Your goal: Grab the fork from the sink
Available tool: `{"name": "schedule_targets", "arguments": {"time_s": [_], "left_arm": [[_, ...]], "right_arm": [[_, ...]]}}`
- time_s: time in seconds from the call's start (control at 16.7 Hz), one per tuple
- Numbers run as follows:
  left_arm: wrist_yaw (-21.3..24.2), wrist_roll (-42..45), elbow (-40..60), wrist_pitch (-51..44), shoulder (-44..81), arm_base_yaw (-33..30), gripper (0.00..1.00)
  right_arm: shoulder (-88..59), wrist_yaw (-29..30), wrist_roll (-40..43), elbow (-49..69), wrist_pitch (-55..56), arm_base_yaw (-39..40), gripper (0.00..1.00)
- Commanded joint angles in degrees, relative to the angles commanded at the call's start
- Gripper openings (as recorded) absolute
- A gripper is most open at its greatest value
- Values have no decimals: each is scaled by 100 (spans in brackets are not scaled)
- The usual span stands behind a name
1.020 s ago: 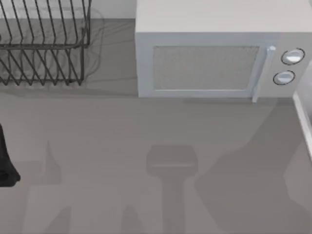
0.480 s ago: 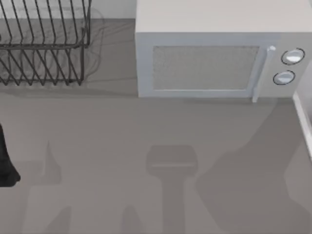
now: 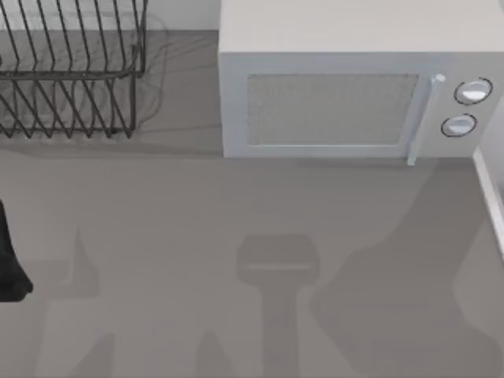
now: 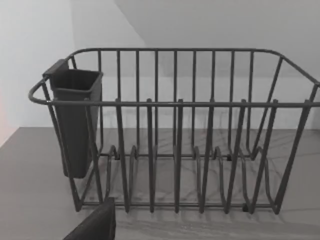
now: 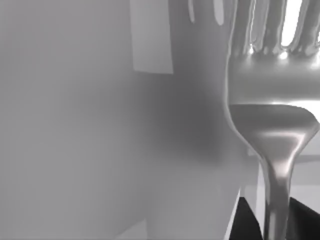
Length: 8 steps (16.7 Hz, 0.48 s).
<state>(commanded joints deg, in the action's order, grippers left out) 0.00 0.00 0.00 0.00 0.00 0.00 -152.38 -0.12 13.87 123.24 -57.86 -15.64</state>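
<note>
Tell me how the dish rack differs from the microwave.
The rack is dark open wire that you can see through; the microwave is a pale, solid box. The rack stands at the table's far left, the microwave from the middle to the right. The rack carries a dark cup on one end; the microwave has two round knobs. Both stand along the back.

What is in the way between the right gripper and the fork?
Nothing visible. In the right wrist view the fork sits right up close, its handle running down between the gripper's dark fingertips, with no other object in front of it.
</note>
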Motion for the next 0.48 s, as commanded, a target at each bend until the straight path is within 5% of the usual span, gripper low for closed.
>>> {"name": "schedule_targets", "arguments": {"time_s": [0.48], "left_arm": [[0,0,0,0,0,0,100]], "right_arm": [[399,-6,9,1885,-2380,-6,0]]}}
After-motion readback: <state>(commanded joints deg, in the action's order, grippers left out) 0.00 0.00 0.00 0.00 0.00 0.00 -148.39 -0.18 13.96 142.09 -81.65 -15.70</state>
